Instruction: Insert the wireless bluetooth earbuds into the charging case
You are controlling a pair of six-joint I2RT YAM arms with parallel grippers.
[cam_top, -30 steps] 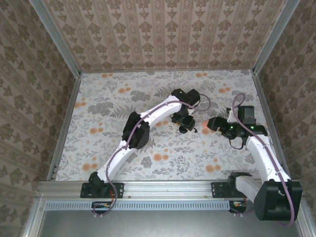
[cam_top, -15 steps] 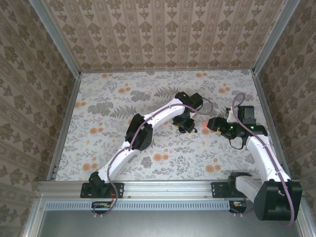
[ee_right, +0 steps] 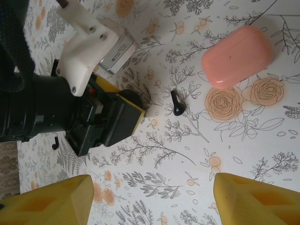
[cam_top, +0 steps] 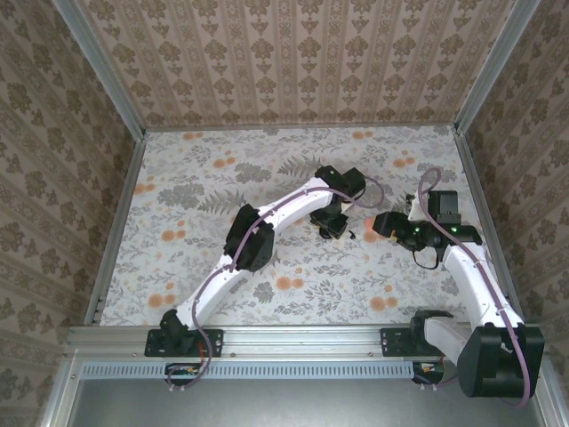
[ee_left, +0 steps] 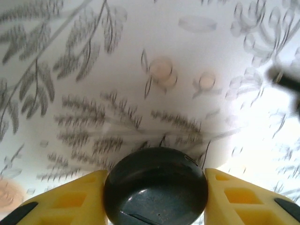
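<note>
A black round disc (ee_left: 154,194) sits between the yellow fingers (ee_left: 79,197) of my left gripper (ee_left: 154,174), which touch it on both sides, so the gripper is shut on it. In the top view the left gripper (cam_top: 332,228) is low over the table's middle. A tiny black earbud (ee_right: 177,104) lies on the cloth just right of the left gripper (ee_right: 127,101). The salmon-pink charging case (ee_right: 236,56) lies closed beyond it, also seen as a pink spot, the case (cam_top: 370,234). My right gripper (ee_right: 153,183) hangs open above the cloth with nothing between its fingers, a short way from the earbud.
The floral tablecloth (cam_top: 204,222) is bounded by patterned walls on three sides and a metal rail (cam_top: 267,338) at the near edge. A small black hooked piece (ee_right: 55,142) lies behind the left arm's wrist. Room is open on the left half.
The left gripper has shifted slightly right and down, and its fingers have drawn in onto the black disc. The right arm has barely moved.
</note>
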